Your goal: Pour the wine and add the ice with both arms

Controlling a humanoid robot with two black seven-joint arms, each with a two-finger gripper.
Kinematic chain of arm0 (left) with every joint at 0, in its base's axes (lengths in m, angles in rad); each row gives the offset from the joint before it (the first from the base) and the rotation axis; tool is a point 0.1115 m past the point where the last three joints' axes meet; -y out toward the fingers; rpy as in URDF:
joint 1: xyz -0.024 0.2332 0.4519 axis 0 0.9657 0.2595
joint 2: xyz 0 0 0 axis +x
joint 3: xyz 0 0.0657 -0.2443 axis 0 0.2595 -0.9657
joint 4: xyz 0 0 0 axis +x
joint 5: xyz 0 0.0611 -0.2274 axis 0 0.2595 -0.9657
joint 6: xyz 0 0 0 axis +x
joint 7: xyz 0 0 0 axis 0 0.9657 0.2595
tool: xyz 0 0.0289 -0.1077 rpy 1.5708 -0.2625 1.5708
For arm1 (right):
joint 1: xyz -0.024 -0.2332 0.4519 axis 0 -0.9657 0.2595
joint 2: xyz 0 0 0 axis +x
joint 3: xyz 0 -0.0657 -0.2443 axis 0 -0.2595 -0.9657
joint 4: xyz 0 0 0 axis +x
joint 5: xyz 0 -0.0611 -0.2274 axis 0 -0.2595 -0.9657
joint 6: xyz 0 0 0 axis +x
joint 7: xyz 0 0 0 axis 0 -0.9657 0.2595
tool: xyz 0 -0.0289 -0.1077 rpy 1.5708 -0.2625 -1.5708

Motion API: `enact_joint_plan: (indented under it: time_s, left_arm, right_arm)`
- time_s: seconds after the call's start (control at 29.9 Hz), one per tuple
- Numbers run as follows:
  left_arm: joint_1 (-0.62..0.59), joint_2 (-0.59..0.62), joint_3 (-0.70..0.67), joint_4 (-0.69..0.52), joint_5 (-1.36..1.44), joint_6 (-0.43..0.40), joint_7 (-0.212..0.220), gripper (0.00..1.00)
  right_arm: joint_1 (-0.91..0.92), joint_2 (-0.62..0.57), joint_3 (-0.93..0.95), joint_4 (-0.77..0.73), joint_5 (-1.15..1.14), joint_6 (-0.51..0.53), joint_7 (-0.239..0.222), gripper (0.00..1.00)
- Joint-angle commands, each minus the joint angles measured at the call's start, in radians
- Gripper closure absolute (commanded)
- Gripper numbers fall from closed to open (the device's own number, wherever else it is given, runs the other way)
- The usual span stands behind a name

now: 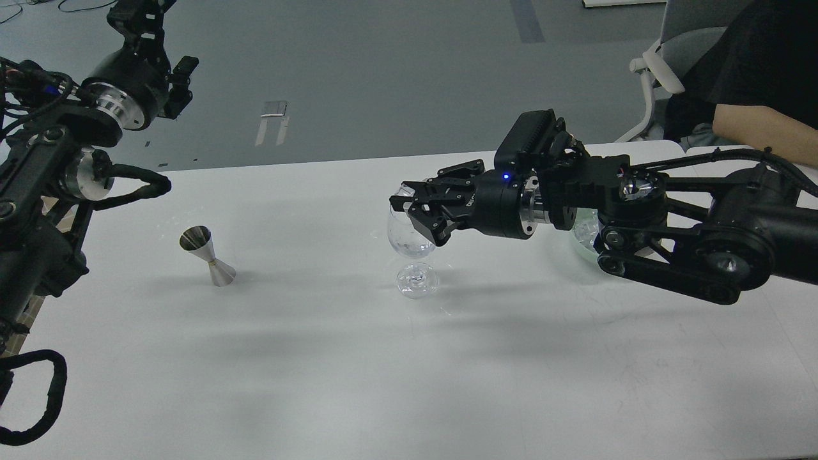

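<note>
A clear wine glass [414, 255] stands upright at the middle of the white table [332, 358]. Small glinting ice chunks [409, 244] lie in its bowl; no wine can be made out. My right gripper [414, 218] reaches in from the right and is at the glass's rim, its fingers open; whether anything is between them can't be made out. My left arm is raised at the upper left, away from the table; its gripper [182, 80] is empty, its fingers spread wide open.
A steel jigger [208, 255] stands at the table's left. A clear bowl of ice [583, 235] sits behind my right arm, mostly hidden. A person's forearm [760, 124] and an office chair [658, 70] are at the back right.
</note>
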Motion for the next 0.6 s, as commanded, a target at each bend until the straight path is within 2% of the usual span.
enact_joint_plan:
  time_s: [0.0, 0.5, 0.57]
  left_arm:
    - [0.0, 0.0, 0.0, 0.0, 0.0, 0.0, 0.0, 0.02]
    - [0.0, 0.001, 0.0, 0.0, 0.0, 0.0, -0.001, 0.02]
    - [0.0, 0.001, 0.0, 0.0, 0.0, 0.0, 0.0, 0.02]
  right_arm:
    - [-0.002, 0.0, 0.001, 0.0, 0.0, 0.0, 0.0, 0.73]
    - [-0.006, 0.0, -0.001, 0.001, 0.005, 0.0, 0.0, 0.63]
    - [-0.006, 0.0, -0.001, 0.003, 0.005, 0.0, 0.0, 0.53]
